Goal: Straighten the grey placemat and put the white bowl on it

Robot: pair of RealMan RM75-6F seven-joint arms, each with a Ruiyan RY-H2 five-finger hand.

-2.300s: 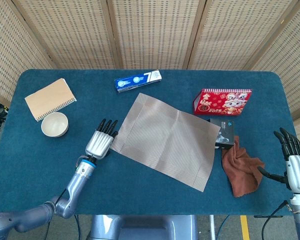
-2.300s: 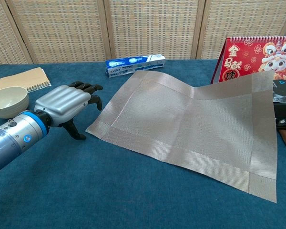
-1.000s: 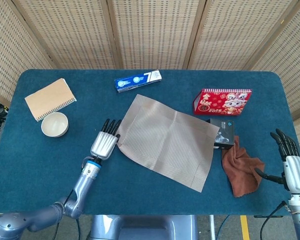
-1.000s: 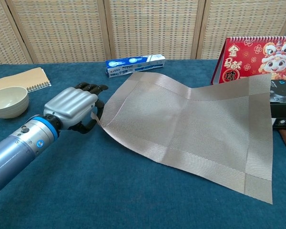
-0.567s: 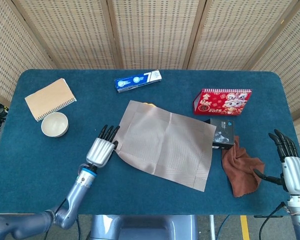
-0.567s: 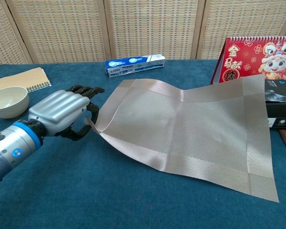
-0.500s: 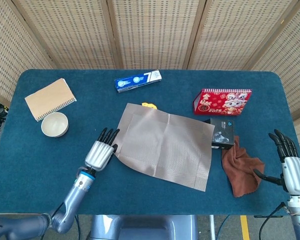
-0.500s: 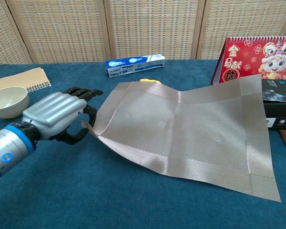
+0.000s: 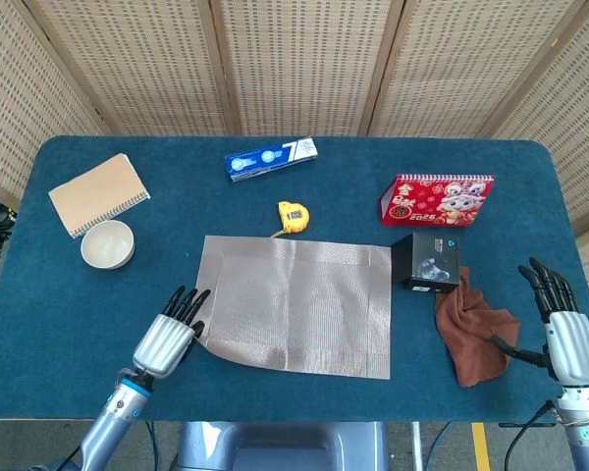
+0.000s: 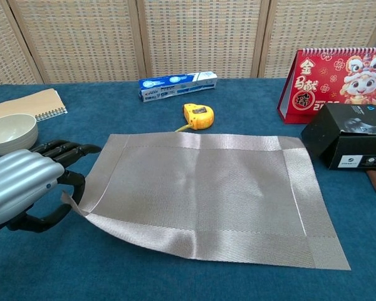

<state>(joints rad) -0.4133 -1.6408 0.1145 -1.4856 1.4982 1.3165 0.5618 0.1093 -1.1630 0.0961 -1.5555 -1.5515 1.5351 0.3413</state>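
Pinching the near-left corner of the mat [image 9: 294, 304], the left hand [image 9: 167, 339] is lifting that corner slightly off the tabletop [image 9: 69, 314], while the rest of the mat is lying flat near the front edge. Its long axis is running left to right, roughly parallel to that edge, so it looks close to straight. The bowl [image 9: 107, 244] is sitting near the left edge, beyond the left hand and well apart from the mat, just in front of the notebook [image 9: 98, 193]. That hand is much the nearer 1 for the pick, I judge. The right hand [image 9: 565, 329] is hovering spread and empty past the front-right corner, beside the brown cloth [image 9: 476, 334].

The chest view is showing thumb and fingers [image 10: 62, 150] closing on the curled corner, which the head view is hiding; only the head view is showing the right hand.
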